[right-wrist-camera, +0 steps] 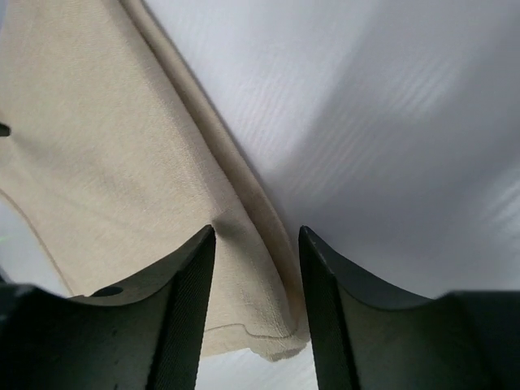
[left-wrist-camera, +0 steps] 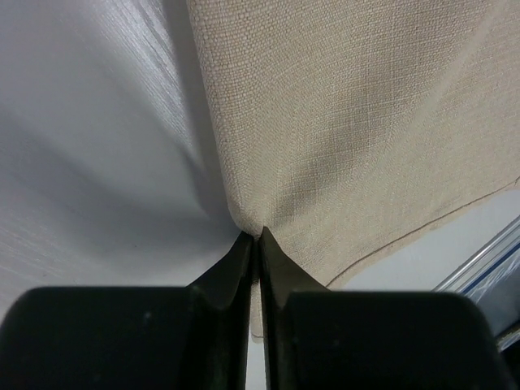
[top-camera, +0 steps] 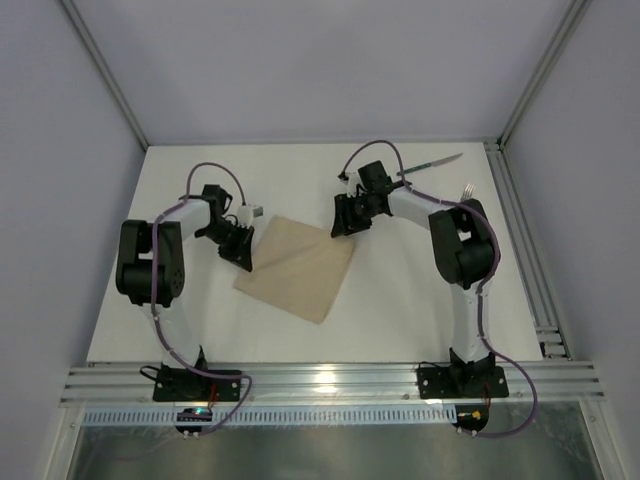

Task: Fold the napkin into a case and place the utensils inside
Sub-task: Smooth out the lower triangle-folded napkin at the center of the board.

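The beige-tan napkin (top-camera: pixel 298 265) lies folded on the white table between the arms. My left gripper (top-camera: pixel 243 258) is shut on the napkin's left edge; in the left wrist view the cloth (left-wrist-camera: pixel 349 122) is pinched between the closed fingertips (left-wrist-camera: pixel 253 236). My right gripper (top-camera: pixel 340 226) is open at the napkin's upper right corner; in the right wrist view the cloth's folded edge (right-wrist-camera: pixel 244 268) lies between the spread fingers. The knife (top-camera: pixel 432 165) and the fork (top-camera: pixel 467 189), with dark green handles, lie at the back right, partly hidden by the right arm.
A metal rail (top-camera: pixel 520 230) runs along the table's right side and another (top-camera: pixel 330 380) along the front edge, where both arm bases are bolted. Grey walls enclose the table at the back and sides.
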You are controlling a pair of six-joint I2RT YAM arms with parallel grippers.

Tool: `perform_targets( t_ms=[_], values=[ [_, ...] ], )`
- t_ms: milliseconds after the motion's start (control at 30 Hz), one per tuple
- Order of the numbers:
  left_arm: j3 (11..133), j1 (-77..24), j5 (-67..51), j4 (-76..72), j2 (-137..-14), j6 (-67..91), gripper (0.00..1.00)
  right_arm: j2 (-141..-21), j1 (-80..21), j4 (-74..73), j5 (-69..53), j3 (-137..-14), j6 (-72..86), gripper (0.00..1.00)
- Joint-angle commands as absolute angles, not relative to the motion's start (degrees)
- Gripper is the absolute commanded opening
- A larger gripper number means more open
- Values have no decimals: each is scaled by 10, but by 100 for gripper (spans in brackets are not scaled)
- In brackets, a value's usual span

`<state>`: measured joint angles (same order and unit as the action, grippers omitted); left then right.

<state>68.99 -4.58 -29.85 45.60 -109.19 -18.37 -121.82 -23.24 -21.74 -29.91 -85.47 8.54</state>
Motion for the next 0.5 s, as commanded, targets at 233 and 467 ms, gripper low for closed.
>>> perform_targets(
  t_ms=[233,467],
  values=[
    [633,-47,-294,409,-1058,-182,20,-1088,-233,-265,-150,-826,40,58],
    [649,-42,-255,400,-1009,-188,47,-1034,-233,-222,-176,-725,63,59]
  ],
)
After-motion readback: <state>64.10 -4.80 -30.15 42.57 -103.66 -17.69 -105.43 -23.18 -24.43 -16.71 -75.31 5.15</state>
